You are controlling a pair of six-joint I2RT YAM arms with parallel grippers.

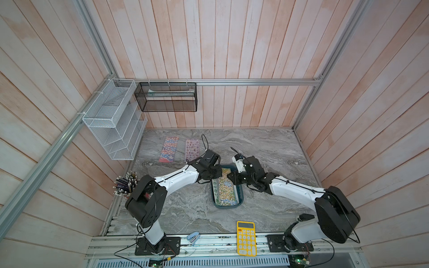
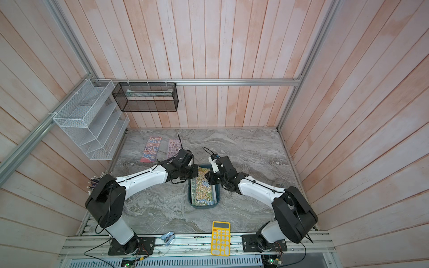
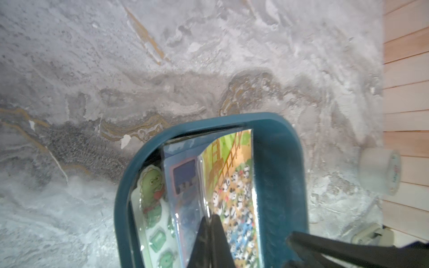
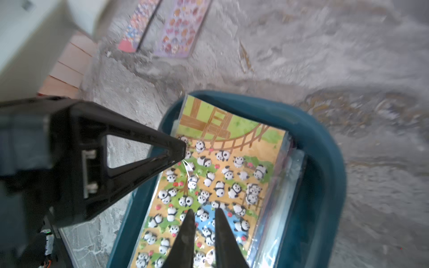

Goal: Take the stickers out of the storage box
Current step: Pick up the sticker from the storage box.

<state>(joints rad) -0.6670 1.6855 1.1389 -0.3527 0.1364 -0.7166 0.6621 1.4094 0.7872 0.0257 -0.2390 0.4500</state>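
Note:
The dark teal storage box (image 1: 240, 197) (image 2: 218, 197) stands mid-table with a stack of stickers (image 1: 226, 189) (image 2: 203, 189) in it. The panda sheet (image 4: 222, 176) (image 3: 234, 185) lies on top. A green dinosaur sheet (image 3: 152, 185) lies under it. My left gripper (image 3: 210, 217) (image 4: 184, 149) is shut on one long edge of the panda sheet, and that edge is raised off the stack. My right gripper (image 4: 204, 210) hovers over the same sheet with a narrow gap between its fingers and nothing in it. Two more sheets lie on the table at the far left, one red-blue (image 1: 169, 149) and one pink (image 1: 192, 149).
A yellow calculator (image 1: 246, 237) and a blue stapler (image 1: 193, 237) lie at the front edge. A cup of pens (image 1: 125, 183) stands at the left wall. A white wire rack (image 1: 113, 123) and a black mesh basket (image 1: 167, 97) hang on the walls. A tape roll (image 3: 380, 171) sits by the wall.

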